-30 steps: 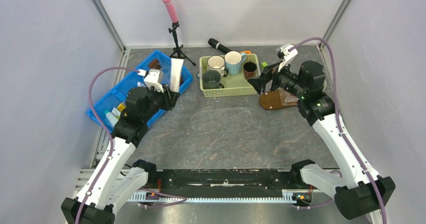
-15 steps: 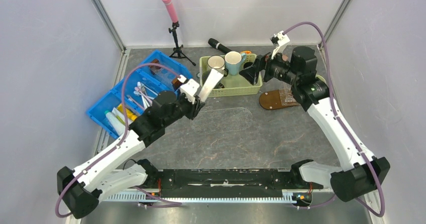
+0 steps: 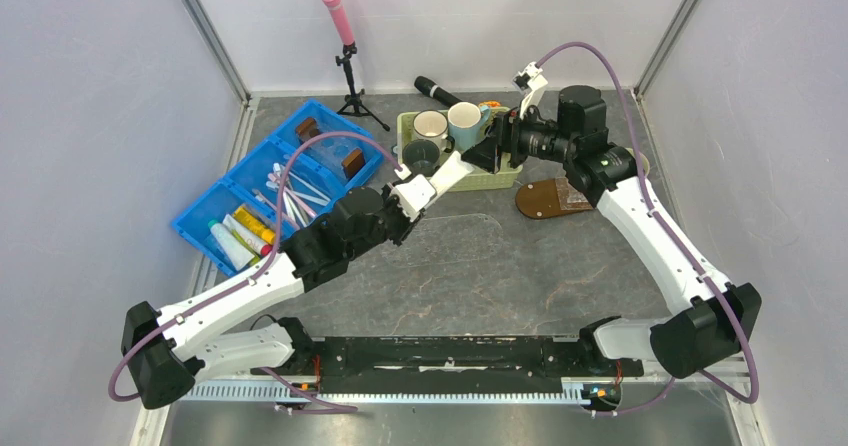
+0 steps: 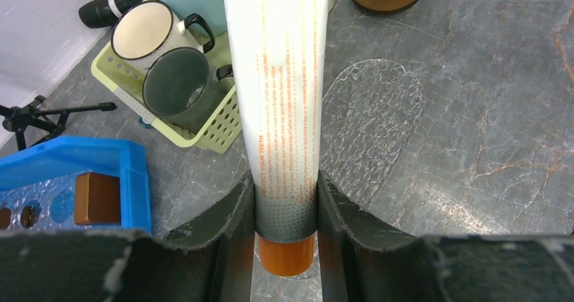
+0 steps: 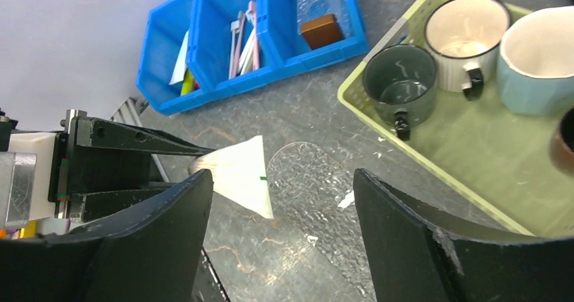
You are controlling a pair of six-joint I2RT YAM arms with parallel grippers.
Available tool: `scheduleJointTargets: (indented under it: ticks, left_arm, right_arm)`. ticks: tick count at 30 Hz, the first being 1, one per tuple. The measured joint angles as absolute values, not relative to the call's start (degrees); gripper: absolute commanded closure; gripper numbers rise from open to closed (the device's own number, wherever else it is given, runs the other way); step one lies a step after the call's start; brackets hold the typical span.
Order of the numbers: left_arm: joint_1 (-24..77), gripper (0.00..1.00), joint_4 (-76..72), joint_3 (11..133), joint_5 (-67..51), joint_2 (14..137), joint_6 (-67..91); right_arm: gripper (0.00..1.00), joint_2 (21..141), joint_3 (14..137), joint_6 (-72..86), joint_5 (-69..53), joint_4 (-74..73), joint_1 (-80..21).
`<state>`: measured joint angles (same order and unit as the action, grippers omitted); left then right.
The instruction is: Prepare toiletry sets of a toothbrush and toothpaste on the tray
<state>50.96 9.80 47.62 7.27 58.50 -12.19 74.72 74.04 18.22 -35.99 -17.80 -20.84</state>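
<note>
My left gripper (image 4: 286, 200) is shut on a toothpaste (image 4: 281, 78), a white tube with orange print and an orange cap, gripped near the cap. Seen from above, the tube (image 3: 455, 171) juts up and to the right from that gripper (image 3: 415, 194), over the front edge of the green basket. My right gripper (image 3: 487, 151) hovers just past the tube's flat end, open and empty. In the right wrist view the toothpaste (image 5: 237, 173) shows beside the left finger of that gripper (image 5: 284, 207). The tray (image 3: 548, 199), a clear oval sheet, lies bare mid-table. Toothbrushes (image 3: 290, 191) lie in the blue bin.
The blue divided bin (image 3: 200, 221) at the left also holds coloured tubes (image 3: 240, 231). The pale green basket (image 3: 402, 151) carries mugs (image 3: 432, 124). The clear oval tray (image 3: 445, 238) lies mid-table. A black microphone (image 3: 435, 90) and a pink one on a tripod (image 3: 335, 6) stand at the back.
My left arm has swung right from the blue bin to mid-table, carrying the white tube. My right arm has moved left from above the brown board to the basket's front.
</note>
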Motion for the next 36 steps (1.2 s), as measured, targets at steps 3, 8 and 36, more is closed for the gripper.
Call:
scheduleJointTargets:
  ticks: [3, 8, 36]
  left_arm:
    - [51.9, 0.78, 9.1, 48.1, 7.4, 59.3, -12.5]
    - [52.5, 0.78, 7.7, 48.3, 7.4, 59.4, -12.5]
    - [53.2, 0.0, 4.6, 48.5, 16.7, 60.3, -12.1]
  right_arm:
    - [0.27, 75.5, 74.0, 18.2, -37.3, -18.2, -21.8]
    - [0.42, 76.3, 74.0, 17.1, -39.0, -18.7, -22.5]
    - [1.0, 77.0, 86.3, 6.3, -24.9, -34.4, -22.7]
